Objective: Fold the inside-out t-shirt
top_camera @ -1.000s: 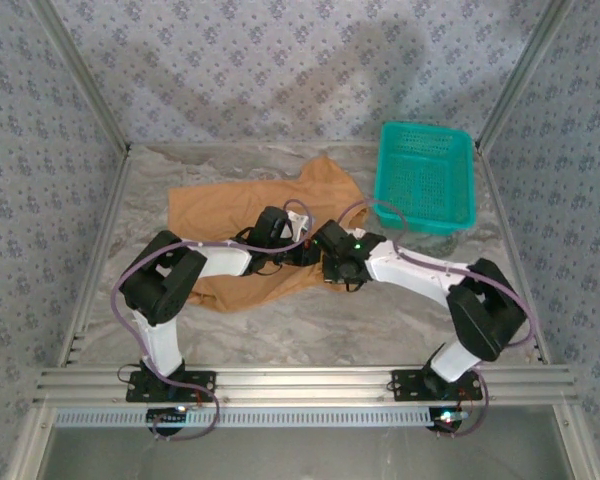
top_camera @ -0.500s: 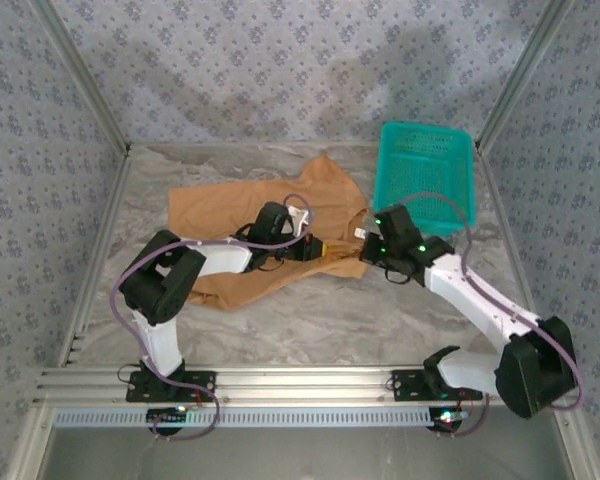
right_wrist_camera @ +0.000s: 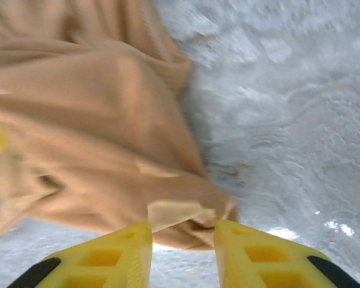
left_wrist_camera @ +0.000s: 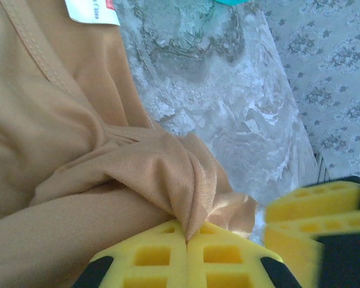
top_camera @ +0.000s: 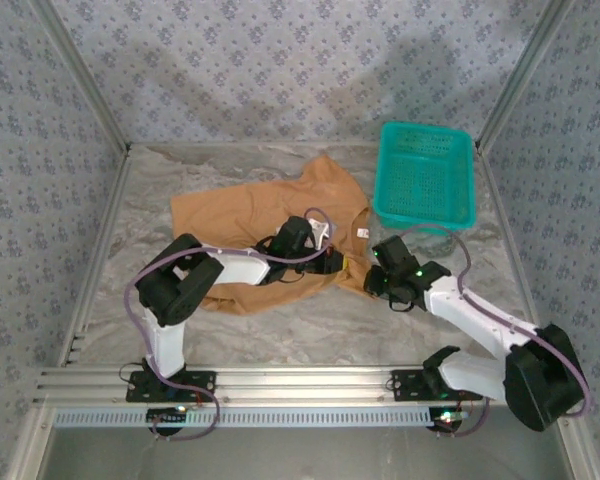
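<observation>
Pinching t-shirt (left_wrist_camera: 78, 150), left claw (left_wrist_camera: 186, 233) lies outstretched rightward; right claw (right_wrist_camera: 183, 233) gapes.

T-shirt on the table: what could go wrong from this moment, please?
1. The left gripper is shut on just a thin fold of the t-shirt; a pull may slip it free.
2. The right gripper stands open at a bunched edge, so closing could catch several layers.
3. Both grippers sit close together and might collide.

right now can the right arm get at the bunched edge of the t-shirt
Likely yes: the right gripper stands open right at the bunched edge of the t-shirt, nothing between them; the left gripper pinches the cloth beside it.
</observation>
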